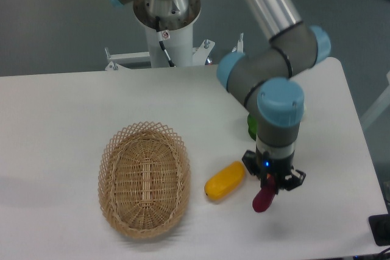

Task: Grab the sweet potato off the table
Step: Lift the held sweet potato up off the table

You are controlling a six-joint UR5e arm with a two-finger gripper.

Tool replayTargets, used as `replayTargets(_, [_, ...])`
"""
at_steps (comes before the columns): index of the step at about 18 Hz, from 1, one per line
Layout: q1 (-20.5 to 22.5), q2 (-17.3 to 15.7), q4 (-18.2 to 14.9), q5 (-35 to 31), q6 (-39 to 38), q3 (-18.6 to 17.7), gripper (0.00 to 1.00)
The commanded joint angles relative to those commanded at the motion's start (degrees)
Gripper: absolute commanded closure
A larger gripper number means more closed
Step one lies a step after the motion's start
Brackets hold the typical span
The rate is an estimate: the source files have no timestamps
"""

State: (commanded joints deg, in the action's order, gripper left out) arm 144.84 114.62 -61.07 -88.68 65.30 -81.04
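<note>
The sweet potato (263, 200) is a slim magenta-purple tuber hanging from my gripper (269, 184), which is shut on its upper end. It is lifted off the white table (61, 108), at the front right. Its lower tip points down and left. The upper part of the tuber is hidden between the black fingers. The arm's grey and blue wrist rises straight above the gripper.
A yellow oblong vegetable (224, 180) lies just left of the gripper. A woven wicker basket (144, 178) sits further left. A green object (251, 126) is partly hidden behind the arm. The table's right edge is close by.
</note>
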Motion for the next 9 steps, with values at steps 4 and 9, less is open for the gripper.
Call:
replayTargets(4, [0.18, -2.73, -3.87, 0.09, 0.09, 0.09, 0.68])
replayTargets(9, [2.19, -5.8, -10.64, 0.17, 6.32, 0.97, 0.68])
